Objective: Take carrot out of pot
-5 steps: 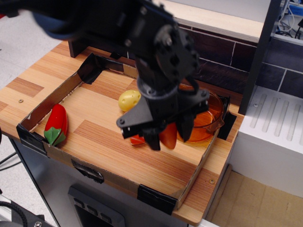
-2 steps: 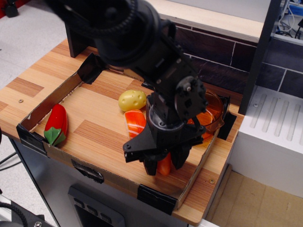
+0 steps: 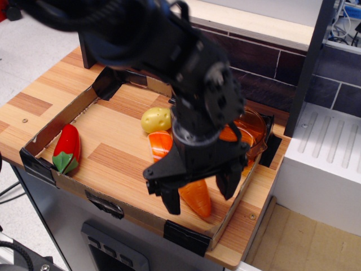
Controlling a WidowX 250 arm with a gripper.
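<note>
Orange and glossy, the small plump plastic toy carrot [image 3: 196, 197] lies on the wood-grain tabletop [image 3: 121, 155] inside the low cardboard-walled tray [image 3: 67, 182], near the tray's front wall and its right corner, with its tapered end pointing toward 5 o'clock. It is outside the round translucent orange plastic pot [image 3: 252, 135], which sits at about 1 o'clock from the carrot, against the tray's far right corner and partly hidden by the arm. Above the carrot hangs the black robot gripper [image 3: 198, 189], its two dark fingers spread wide apart, one at the carrot's 9 o'clock [image 3: 170, 199] and the other at its 3 o'clock [image 3: 230, 180]; neither finger appears to press on the carrot (whether a tip brushes it cannot be told from this single view). At 10 o'clock from the carrot lies an orange sushi piece with white stripes [image 3: 160, 144], and just beyond that, at 11 o'clock, a yellow plastic potato [image 3: 154, 119]. Well apart, at the tray's left side, rests a red plastic pepper with a green stem [image 3: 67, 148], lying close to the left cardboard wall.
</note>
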